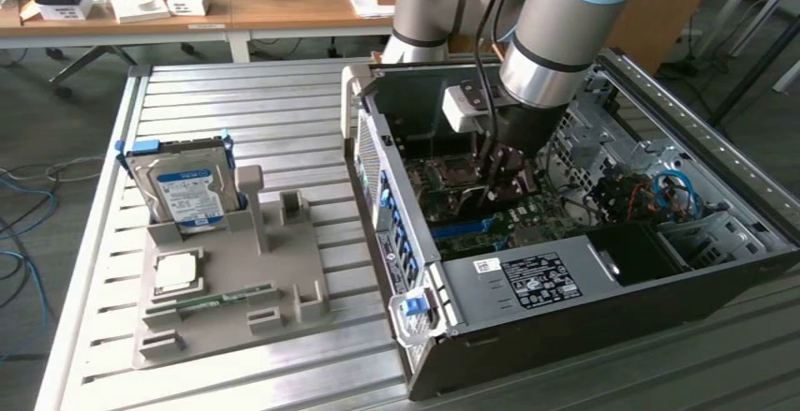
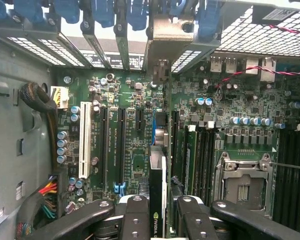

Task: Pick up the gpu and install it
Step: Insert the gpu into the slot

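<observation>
Exterior view: the slatted metal table (image 1: pixel 225 102) carries the open computer case (image 1: pixel 600 289) lying on its side. The arm (image 1: pixel 563 27) reaches down into it, with the gripper (image 1: pixel 507 172) low over the motherboard (image 2: pixel 125 145).

From the wrist view, the gpu (image 2: pixel 158 195) shows edge-on, very slim, clamped between the two fingers (image 2: pixel 135 215), which are closed on its flat sides near one end. Its grey bracket (image 2: pixel 169 35) at the far end stands at the case's rear expansion openings. The card runs along the line of a blue slot (image 2: pixel 160 127) (whether its edge has entered the slot I cannot tell).

The step in hand looks like seating the card. I judge it goes best with the card held upright and parallel to the slot and the bracket tucked into its rear opening. The pressure should be straight and even, so that neither end tips or rides onto the neighbouring black slots.
</observation>
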Robot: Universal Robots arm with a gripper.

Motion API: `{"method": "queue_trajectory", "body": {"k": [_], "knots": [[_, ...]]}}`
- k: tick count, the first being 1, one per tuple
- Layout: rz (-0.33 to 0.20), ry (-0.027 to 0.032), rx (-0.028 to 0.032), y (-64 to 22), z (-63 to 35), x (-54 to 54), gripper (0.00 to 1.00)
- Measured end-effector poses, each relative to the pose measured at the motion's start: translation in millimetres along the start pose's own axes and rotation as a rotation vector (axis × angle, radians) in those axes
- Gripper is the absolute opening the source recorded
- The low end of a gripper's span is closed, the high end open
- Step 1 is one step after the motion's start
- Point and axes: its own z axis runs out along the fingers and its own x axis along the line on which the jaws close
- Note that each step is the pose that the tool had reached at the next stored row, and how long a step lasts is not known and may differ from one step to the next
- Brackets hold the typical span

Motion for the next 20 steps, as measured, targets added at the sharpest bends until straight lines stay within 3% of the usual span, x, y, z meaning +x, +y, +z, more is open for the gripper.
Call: {"method": "queue_trajectory", "body": {"k": [20], "knots": [[0.0, 0.0, 0.0, 5.8, 0.4, -0.3, 0.26]]}}
